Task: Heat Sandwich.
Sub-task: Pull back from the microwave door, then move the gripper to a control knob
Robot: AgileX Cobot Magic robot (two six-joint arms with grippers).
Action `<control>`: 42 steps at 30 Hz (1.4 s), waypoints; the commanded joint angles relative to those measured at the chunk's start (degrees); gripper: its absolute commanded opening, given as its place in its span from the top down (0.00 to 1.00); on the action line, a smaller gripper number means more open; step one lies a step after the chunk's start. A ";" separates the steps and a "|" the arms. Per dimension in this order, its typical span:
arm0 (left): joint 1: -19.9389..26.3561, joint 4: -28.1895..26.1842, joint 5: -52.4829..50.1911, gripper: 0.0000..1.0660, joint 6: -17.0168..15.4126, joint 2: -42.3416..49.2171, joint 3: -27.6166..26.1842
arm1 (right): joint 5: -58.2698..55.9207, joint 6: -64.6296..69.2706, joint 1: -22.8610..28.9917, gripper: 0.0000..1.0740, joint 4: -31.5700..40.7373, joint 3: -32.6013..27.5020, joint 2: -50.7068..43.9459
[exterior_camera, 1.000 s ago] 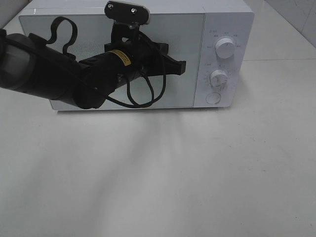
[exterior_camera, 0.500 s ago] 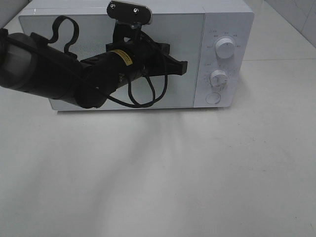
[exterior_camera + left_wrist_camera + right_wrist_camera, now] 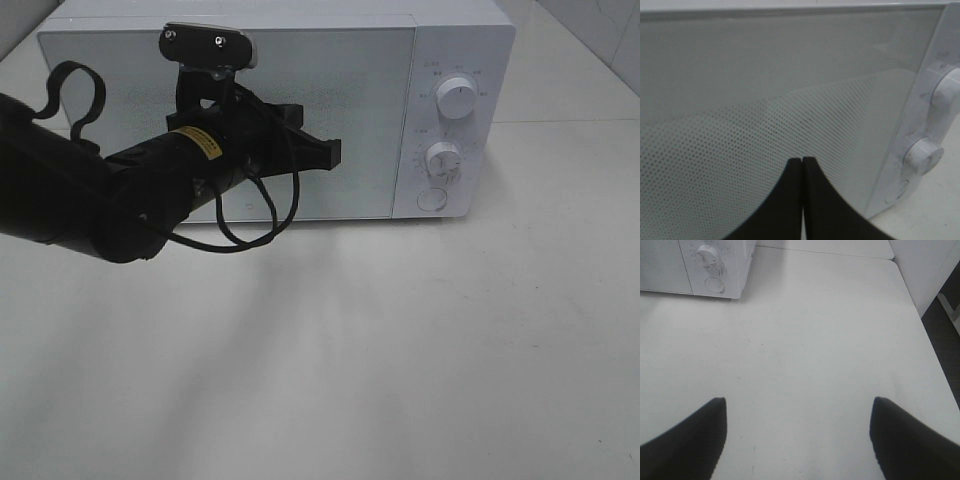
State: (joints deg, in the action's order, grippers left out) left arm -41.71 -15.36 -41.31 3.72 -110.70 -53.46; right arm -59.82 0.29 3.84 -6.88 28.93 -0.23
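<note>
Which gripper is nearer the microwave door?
Left. The left gripper is shut just in front of the microwave door; the right gripper hangs open over the table, off past the dials.

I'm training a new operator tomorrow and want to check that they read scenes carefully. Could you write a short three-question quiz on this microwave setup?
1. True or false: the frosted door of the white box-shaped microwave is closed.
2. Multiple choice: the left hand in front of that door is A) wide open, B) shut with nothing between its fingers, C) shut on a dial.
3. Fill in: the right hand hangs ____ above the white tabletop, holding nothing.

Key: 1 true; 2 B; 3 open.
</note>
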 commanded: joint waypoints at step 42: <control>7.68 1.09 52.94 0.08 0.80 30.37 13.52 | 0.46 0.57 -0.23 0.29 0.06 -0.11 -1.49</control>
State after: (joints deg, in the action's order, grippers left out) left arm -35.29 -15.13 8.19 4.07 -81.53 -38.90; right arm -59.82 0.29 3.84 -6.88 28.93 -0.23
